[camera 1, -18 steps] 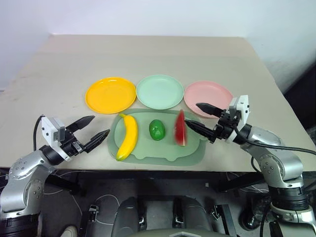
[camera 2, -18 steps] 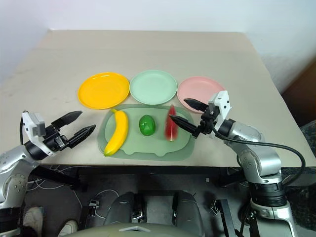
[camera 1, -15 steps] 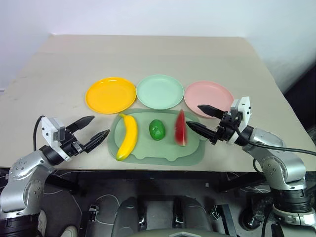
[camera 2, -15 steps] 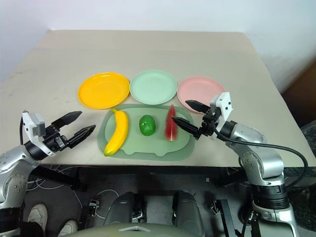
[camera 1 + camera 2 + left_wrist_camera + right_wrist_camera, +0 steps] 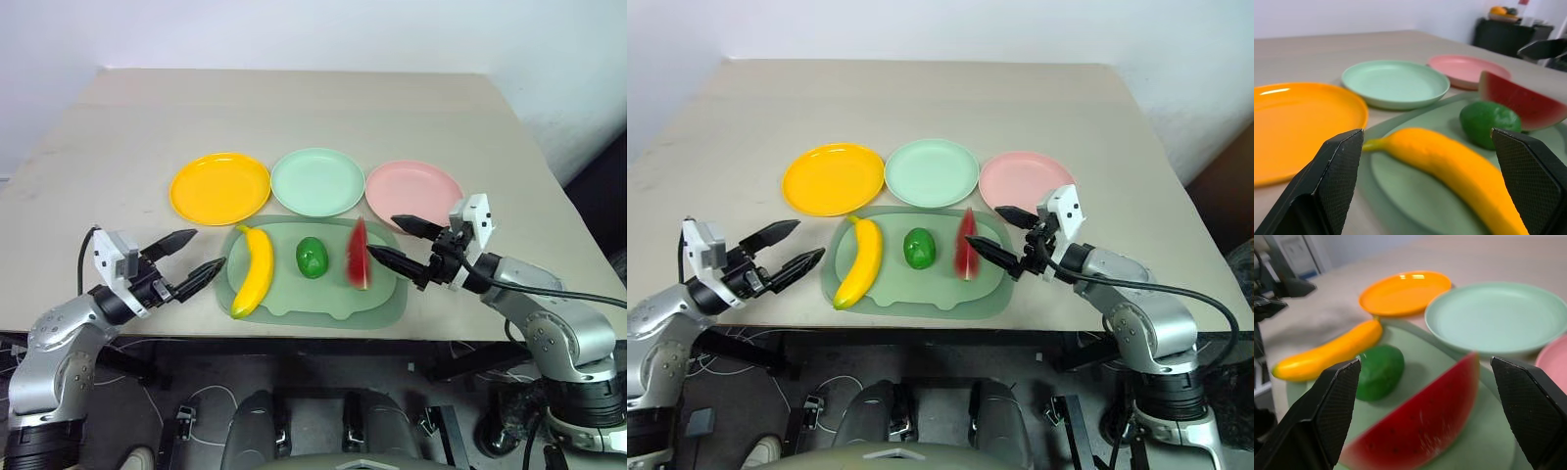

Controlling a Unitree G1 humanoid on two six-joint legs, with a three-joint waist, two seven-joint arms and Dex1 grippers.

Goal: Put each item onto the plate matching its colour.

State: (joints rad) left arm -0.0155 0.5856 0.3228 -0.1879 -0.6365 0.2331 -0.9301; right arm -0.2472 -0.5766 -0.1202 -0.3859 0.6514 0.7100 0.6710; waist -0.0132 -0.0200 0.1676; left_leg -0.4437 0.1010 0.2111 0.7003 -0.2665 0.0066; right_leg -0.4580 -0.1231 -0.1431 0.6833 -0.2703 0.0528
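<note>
We count three round shallow plastic plates: one orange-yellow [image 5: 219, 187], one mint green [image 5: 316, 181], one pink [image 5: 412, 184]. Three toy foods: one curved yellow banana [image 5: 253, 270], one glossy green pepper [image 5: 312, 257], one red watermelon wedge [image 5: 358, 255]. One large pale green flat tray [image 5: 313, 304].

On the tray [image 5: 294, 305] at the table's [image 5: 294, 108] near edge lie banana [image 5: 253, 271], pepper [image 5: 312, 257] and watermelon [image 5: 358, 255], left to right, three plates [image 5: 316, 181] behind.

Silver metal arms, black cables, white wrist blocks, tapered black textured fingers [image 5: 193, 276]
</note>
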